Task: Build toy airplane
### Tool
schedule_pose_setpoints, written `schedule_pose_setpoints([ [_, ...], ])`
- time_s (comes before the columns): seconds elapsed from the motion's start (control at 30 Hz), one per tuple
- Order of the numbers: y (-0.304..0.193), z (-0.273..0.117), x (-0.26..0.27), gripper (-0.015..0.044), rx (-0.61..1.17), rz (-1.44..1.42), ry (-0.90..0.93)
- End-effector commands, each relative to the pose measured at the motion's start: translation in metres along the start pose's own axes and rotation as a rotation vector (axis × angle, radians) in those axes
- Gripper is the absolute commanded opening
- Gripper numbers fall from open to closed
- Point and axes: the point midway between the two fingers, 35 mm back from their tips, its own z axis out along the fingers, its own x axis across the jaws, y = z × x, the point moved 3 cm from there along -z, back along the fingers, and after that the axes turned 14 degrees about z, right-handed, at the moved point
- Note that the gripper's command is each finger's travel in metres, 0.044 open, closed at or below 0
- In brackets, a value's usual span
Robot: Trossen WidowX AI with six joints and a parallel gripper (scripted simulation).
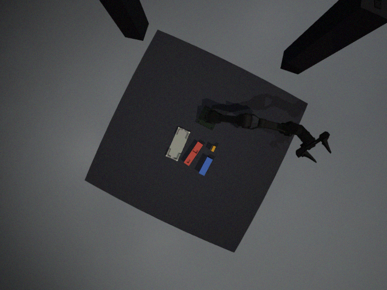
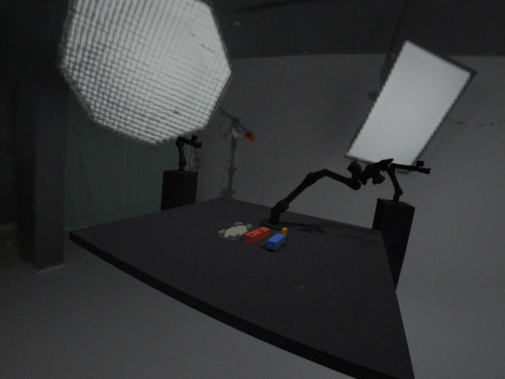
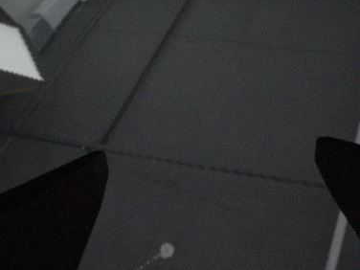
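Observation:
The pale jig [image 1: 177,143] [image 2: 236,230] lies on the table with no part in it. The red fuselage [image 1: 191,157] [image 2: 256,236] lies beside it, with two dark sockets on top. The blue wing [image 1: 205,166] [image 2: 276,241] lies on the far side of the fuselage from the jig. The small orange tail fin [image 1: 213,148] [image 2: 284,230] stands near the wing's end. My gripper [image 1: 323,157] [image 3: 209,155] is open and empty, raised high and out past the table's edge, far from all the parts. The wrist view shows no parts.
The dark table [image 1: 154,92] [image 2: 202,269] carries the arm's base [image 1: 205,118] [image 2: 272,224], close to the jig and the tail fin. Dark pedestals [image 1: 329,31] [image 2: 179,188] stand beyond the table; in the exterior view they bear other arms. Large light panels [image 2: 147,58] [image 2: 411,104] hang behind.

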Motion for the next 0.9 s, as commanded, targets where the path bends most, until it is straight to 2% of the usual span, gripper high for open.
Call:
schedule_pose_setpoints([
  [0.0,0.0,0.0,0.0,0.0426,0.0,0.0,0.0],
  [0.1,0.003,0.013,0.017,0.044,-0.021,-0.123,0.002],
  [0.3,0.012,0.057,0.095,0.044,-0.138,-0.606,0.014],
  [0.47,0.018,0.079,0.166,0.044,-0.284,-1.003,0.006],
  [0.67,0.017,0.087,0.259,0.044,-0.514,-1.435,-0.037],
  [0.87,-0.001,0.073,0.357,0.044,-0.813,-1.779,-0.114],
])
